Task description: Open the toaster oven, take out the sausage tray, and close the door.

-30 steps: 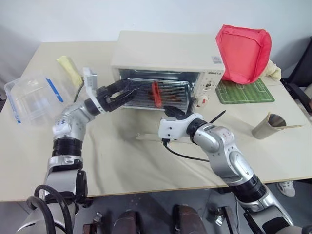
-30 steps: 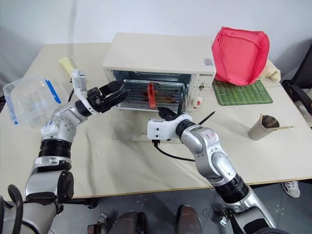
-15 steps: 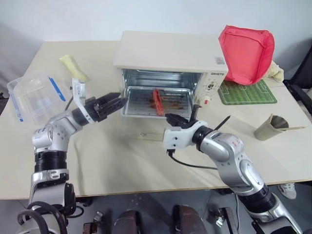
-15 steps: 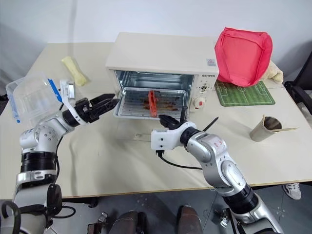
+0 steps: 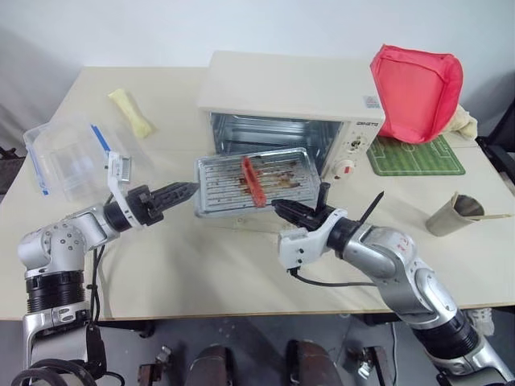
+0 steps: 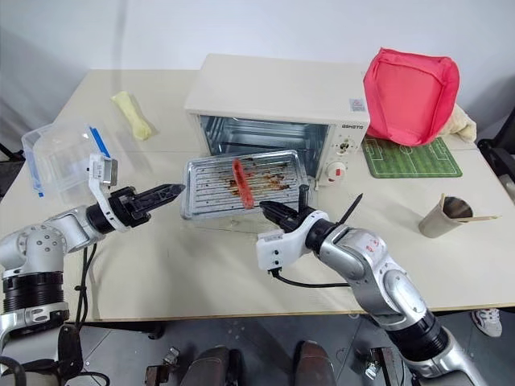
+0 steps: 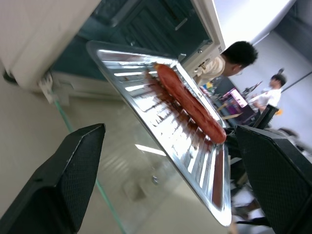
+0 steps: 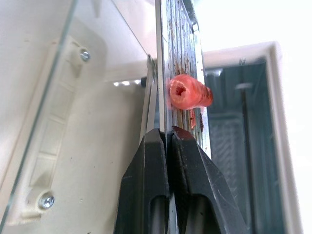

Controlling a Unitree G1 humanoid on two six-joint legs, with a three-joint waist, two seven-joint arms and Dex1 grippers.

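The cream toaster oven (image 5: 290,84) stands at the table's middle back. Its glass door (image 8: 73,107) lies folded down flat in front of it. The silver sausage tray (image 5: 221,189) is out of the oven mouth and hangs above the door, tilted, with the red sausage (image 5: 253,175) on its ridged base. My right gripper (image 5: 283,209) is shut on the tray's front rim. My left gripper (image 5: 187,190) is open beside the tray's left edge. In the left wrist view its fingers (image 7: 73,170) stand wide apart to either side of that edge, clear of it.
A clear plastic box with blue clips (image 5: 68,157) and a yellow object (image 5: 133,112) sit at the left. A red bag (image 5: 417,88), a green mat (image 5: 414,154) and a paper cup (image 5: 455,213) are at the right. People (image 7: 239,53) show in the background.
The tray has slid out of the oven, drawn back by my right gripper. My left gripper has pulled back, down and left from the oven mouth to the tray's left edge.
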